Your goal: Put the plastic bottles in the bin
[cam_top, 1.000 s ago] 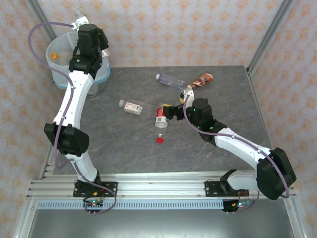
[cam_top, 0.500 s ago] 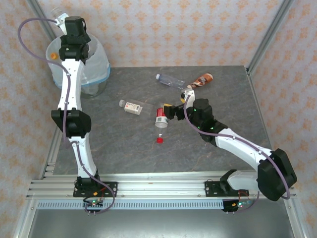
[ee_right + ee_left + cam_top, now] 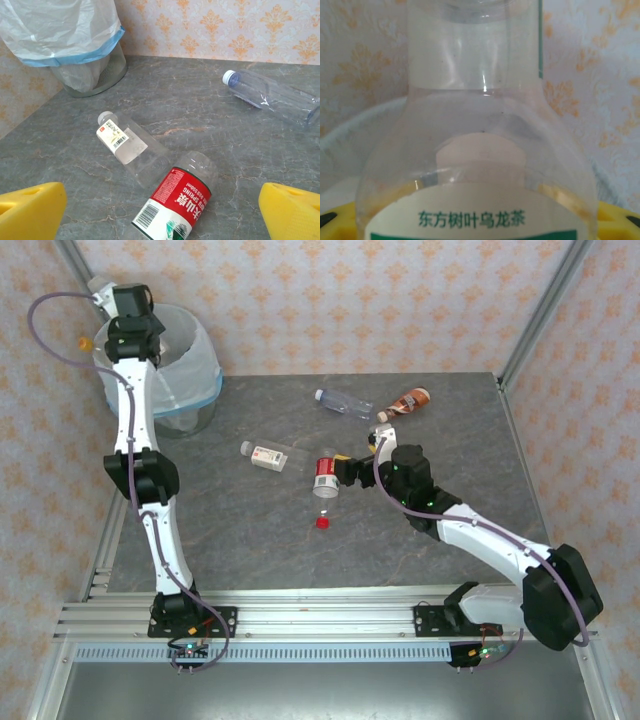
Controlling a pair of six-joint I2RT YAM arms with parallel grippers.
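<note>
My left gripper (image 3: pixel 108 295) is raised at the far left rim of the bin (image 3: pixel 190 370) and is shut on a clear bottle with a white-green label (image 3: pixel 475 150). That bottle stands between the yellow fingers (image 3: pixel 620 220). My right gripper (image 3: pixel 338 470) is well above the table and open, its yellow fingertips (image 3: pixel 30 210) spread wide. A red-labelled bottle (image 3: pixel 175 205) lies below them without touching. Three more bottles lie on the table: a white-labelled one (image 3: pixel 265 455), a clear bluish one (image 3: pixel 345 402) and a brown-labelled one (image 3: pixel 405 402).
A red cap (image 3: pixel 322 522) sits on the front end of the red-labelled bottle. The grey table (image 3: pixel 230 540) ends at metal frame posts and papered walls. The bin's white bag (image 3: pixel 60 25) hangs over a mesh basket (image 3: pixel 95 75) in the far left corner.
The left arm has swung further left and back with its bottle, from over the bin's middle to its far left rim. The right gripper has barely moved.
</note>
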